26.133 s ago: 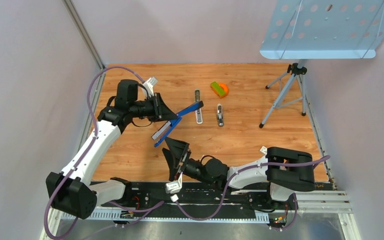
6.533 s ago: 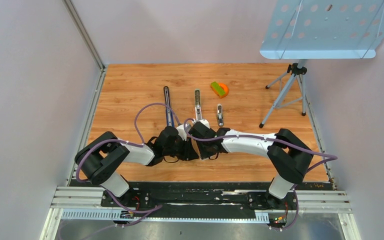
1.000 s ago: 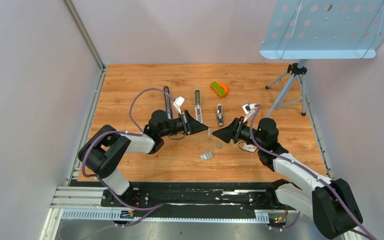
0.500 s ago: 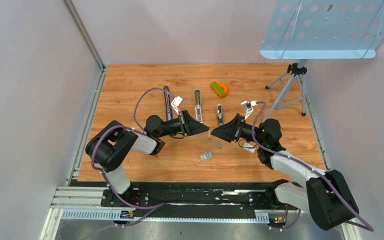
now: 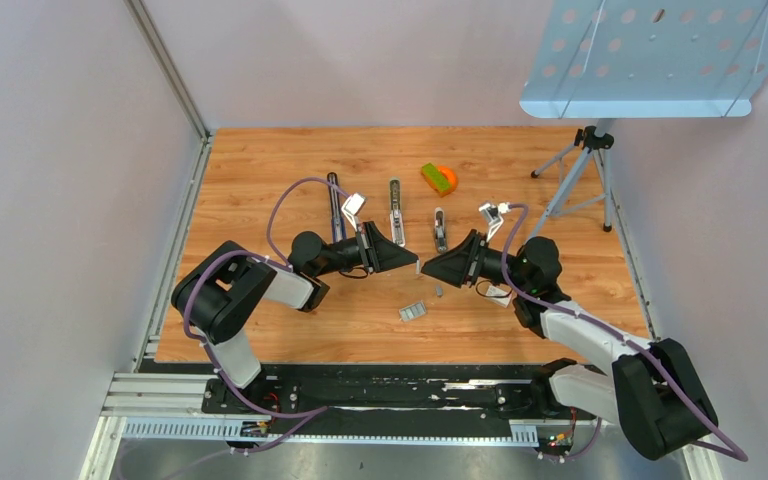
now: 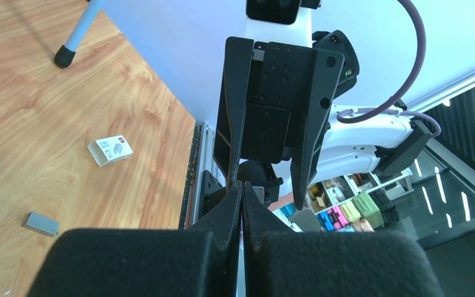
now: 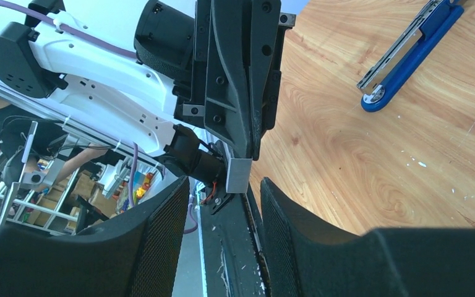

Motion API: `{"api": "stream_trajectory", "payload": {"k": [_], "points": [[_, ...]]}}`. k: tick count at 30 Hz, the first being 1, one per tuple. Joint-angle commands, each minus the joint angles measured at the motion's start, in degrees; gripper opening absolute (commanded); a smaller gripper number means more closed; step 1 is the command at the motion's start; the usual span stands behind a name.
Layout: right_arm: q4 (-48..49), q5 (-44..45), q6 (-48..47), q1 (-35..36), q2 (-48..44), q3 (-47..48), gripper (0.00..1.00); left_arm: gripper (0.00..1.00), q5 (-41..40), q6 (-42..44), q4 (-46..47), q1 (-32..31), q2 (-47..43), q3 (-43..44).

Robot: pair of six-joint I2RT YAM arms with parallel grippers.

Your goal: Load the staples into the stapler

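- Pinches a thin silvery staple strip (image 7: 239, 175) in the left gripper (image 5: 416, 263), jaws pressed tight on it, right of the blue stapler (image 5: 336, 207).
- Holds the right gripper (image 5: 426, 268) spread on either side of that strip.
- Shows the block of staples (image 5: 413, 311) flat on the table (image 5: 260, 180), right of and nearer than the blue stapler.

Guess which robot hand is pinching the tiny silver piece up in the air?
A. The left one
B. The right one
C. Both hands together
A: in the right wrist view the left gripper has its fingers closed on the small silvery strip, while the right gripper stands open, its fingers apart on either side of the strip and clear of it.
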Motion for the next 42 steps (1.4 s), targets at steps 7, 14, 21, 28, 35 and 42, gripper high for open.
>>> {"api": "stream_trajectory", "payload": {"k": [7, 14, 21, 28, 35, 42], "points": [[-1.16, 2.65, -2.91, 3.11, 0.48, 2.22, 0.46, 0.00, -0.31, 0.05, 5.94, 0.23, -0.08, -0.27], [-0.61, 2.93, -2.59, 3.16, 0.97, 2.37, 0.40, 0.00, -0.22, 0.22, 5.99, 0.23, -0.37, -0.62], [0.08, 2.74, -2.43, 3.51, 1.85, 2.35, 0.40, 0.00, -0.22, 0.12, 5.95, 0.23, -0.42, -0.55], [1.02, 2.25, -2.34, 3.92, 2.66, 2.59, 0.37, 0.00, -0.13, 0.05, 5.97, 0.15, -0.51, -0.62], [2.06, 2.21, -2.00, 4.08, 3.08, 2.17, 0.30, 0.00, -0.21, 0.22, 5.98, 0.22, -0.24, -0.73], [2.64, 2.06, -1.88, 4.11, 2.87, 1.98, 0.22, 0.00, -0.31, 0.16, 6.00, 0.17, 0.02, -0.68]]}}
